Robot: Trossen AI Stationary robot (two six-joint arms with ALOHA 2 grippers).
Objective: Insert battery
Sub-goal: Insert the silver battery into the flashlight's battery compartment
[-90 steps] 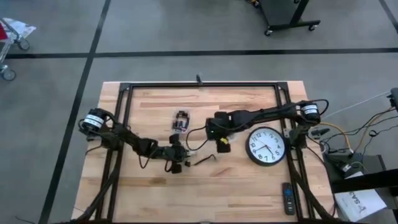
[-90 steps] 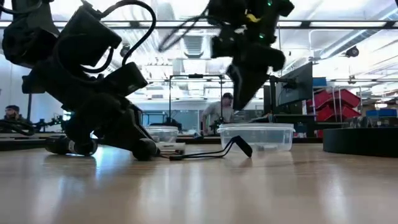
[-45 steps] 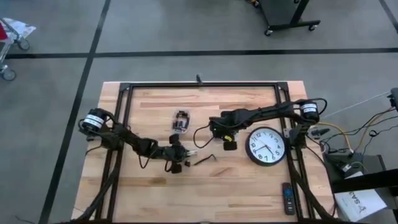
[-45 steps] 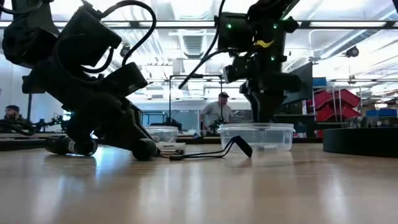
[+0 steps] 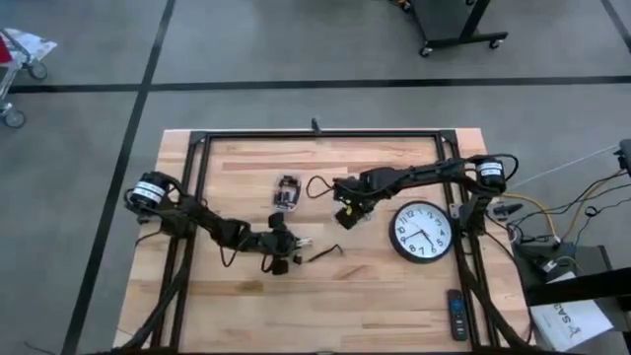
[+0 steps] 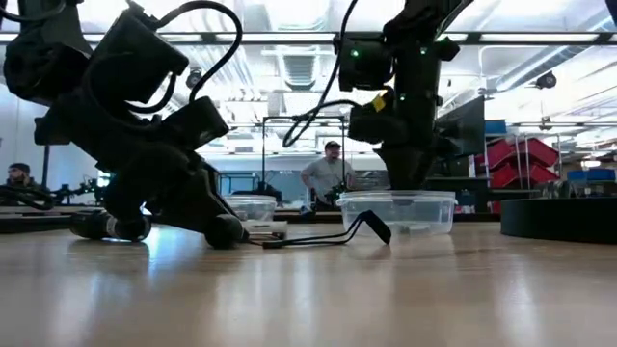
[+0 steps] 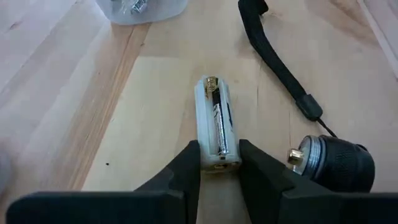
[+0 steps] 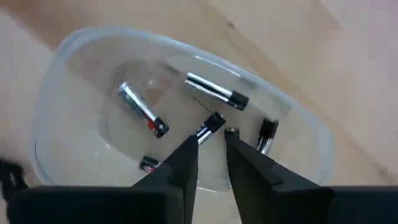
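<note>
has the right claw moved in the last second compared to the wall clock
Yes. In the high view the right claw has turned and swung a little left, away from the wall clock, still about level with the clock's upper half, hovering over the clear battery tub.

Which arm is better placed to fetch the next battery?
The right. Its gripper hangs open over the clear tub of loose batteries, while the left gripper is shut on the battery holder down on the table.
</note>
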